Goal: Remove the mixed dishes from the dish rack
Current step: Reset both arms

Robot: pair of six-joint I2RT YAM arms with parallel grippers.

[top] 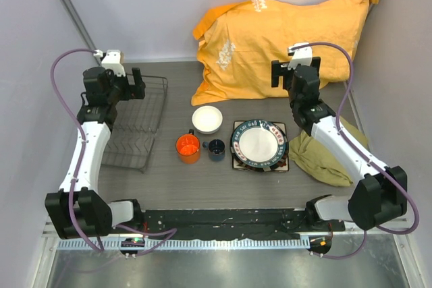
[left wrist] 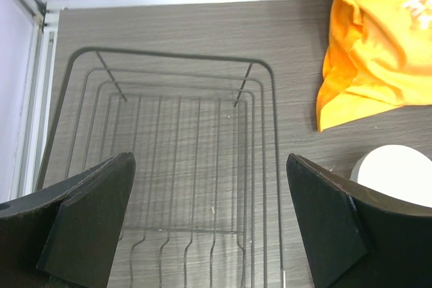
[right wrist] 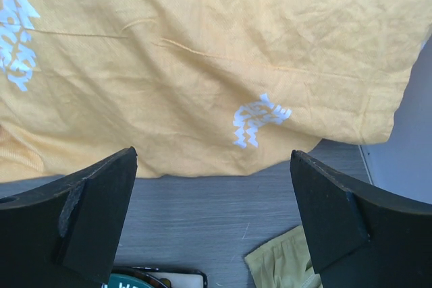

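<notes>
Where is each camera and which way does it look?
Top: above, behind the arms, looking down at the table; both arms show.
Left wrist: on the left hand, looking into the dish rack; its fingers show.
Right wrist: on the right hand, facing the orange cloth; its fingers show.
Shared: top and left wrist both see the white bowl.

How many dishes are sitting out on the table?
5. White bowl at the back; orange mug and dark blue cup side by side in front of it; round plate stacked on the square plate to their right. The dish rack holds none.
</notes>
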